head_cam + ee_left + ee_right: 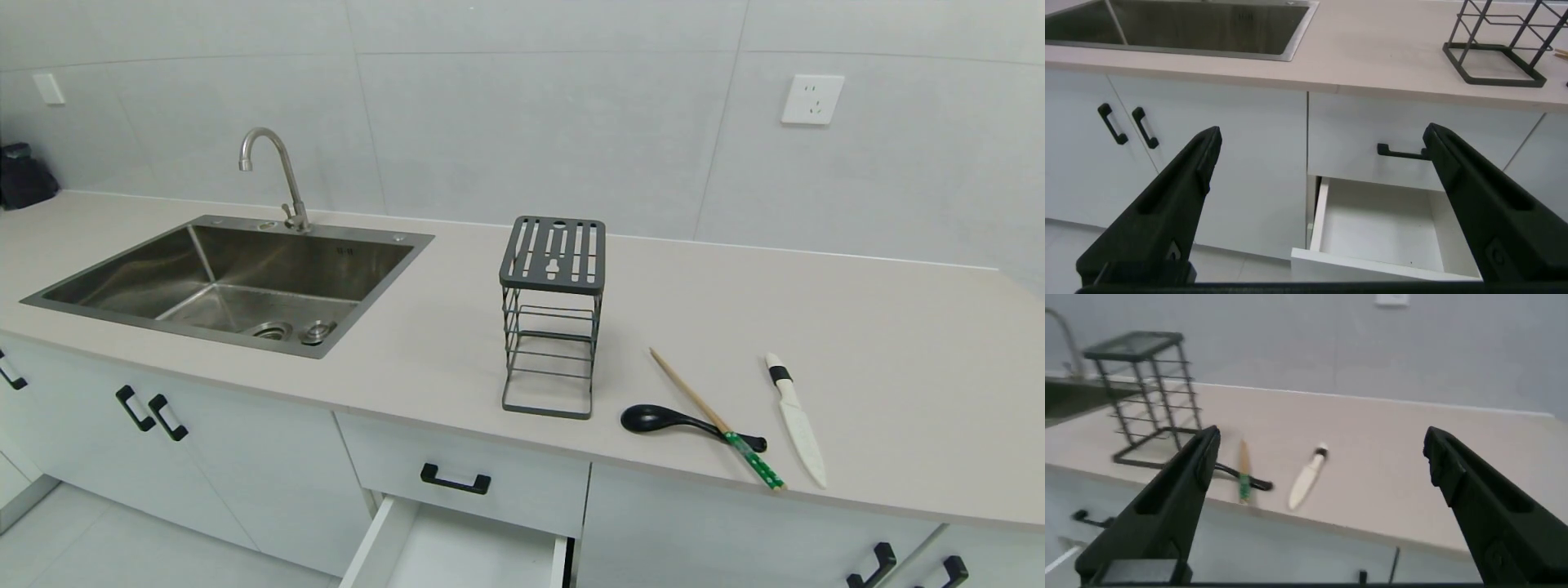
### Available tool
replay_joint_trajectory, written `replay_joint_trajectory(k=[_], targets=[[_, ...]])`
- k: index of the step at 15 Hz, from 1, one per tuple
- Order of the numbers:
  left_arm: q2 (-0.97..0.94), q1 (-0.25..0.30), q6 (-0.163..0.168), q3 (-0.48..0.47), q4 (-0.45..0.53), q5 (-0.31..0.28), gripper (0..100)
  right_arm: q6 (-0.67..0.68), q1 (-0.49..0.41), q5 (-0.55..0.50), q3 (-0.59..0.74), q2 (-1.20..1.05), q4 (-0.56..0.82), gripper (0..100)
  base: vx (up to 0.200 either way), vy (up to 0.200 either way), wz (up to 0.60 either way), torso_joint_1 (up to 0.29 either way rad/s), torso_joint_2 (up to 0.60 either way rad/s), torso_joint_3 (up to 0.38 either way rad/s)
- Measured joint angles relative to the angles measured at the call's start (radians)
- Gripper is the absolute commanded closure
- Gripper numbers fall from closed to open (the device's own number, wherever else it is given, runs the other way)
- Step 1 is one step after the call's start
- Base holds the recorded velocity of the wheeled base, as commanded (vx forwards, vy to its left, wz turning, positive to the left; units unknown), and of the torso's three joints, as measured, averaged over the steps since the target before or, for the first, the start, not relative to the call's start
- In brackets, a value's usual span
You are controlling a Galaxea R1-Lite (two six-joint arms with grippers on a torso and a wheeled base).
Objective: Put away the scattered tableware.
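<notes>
Head view: black spoon [653,419], chopsticks [710,416] and white knife [796,420] on counter right of rack [552,314], chopsticks crossing spoon handle. Drawer [1372,273] open below rack. My left claw [1323,135], right claw [1321,437]: spread wide, empty.

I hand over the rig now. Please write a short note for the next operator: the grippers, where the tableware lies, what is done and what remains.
Left gripper: open, empty, in front of the cabinets, facing the drawer.
Right gripper: open, empty, before the counter edge, facing the tableware.
Things: black spoon, chopsticks and white knife lie on the counter, right of the wire rack. The chopsticks cross the spoon's handle; the knife lies apart.
Done: the drawer is pulled open.
Left: all three pieces, none put away yet.
</notes>
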Motion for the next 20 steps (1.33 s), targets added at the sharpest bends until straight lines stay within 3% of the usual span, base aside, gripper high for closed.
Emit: replay_joint_trajectory(k=[2,8,13,17,20], targets=[[0.000,0.000,0.000,0.000,0.000,0.000,0,-0.007,0.017,0.114,-0.058,0.057,0.004,0,0.000,0.000,0.00,0.000,0.00,0.000],[0.000,0.000,0.000,0.000,0.000,0.000,0,-0.013,0.034,0.287,-0.143,0.309,0.045,0,0.000,0.000,0.00,0.000,0.00,0.000],[0.000,0.000,0.000,0.000,0.000,0.000,0,0.000,0.052,0.290,-0.247,0.509,0.367,0,0.000,0.000,0.00,0.000,0.00,0.000],[0.000,0.000,0.000,0.000,0.000,0.000,0,-0.002,0.063,0.281,-0.302,0.718,0.400,0,0.000,0.000,0.00,0.000,0.00,0.000],[0.000,0.000,0.000,0.000,0.000,0.000,0,-0.013,0.091,0.279,-0.311,0.879,0.350,0,0.000,0.000,0.00,0.000,0.00,0.000]])
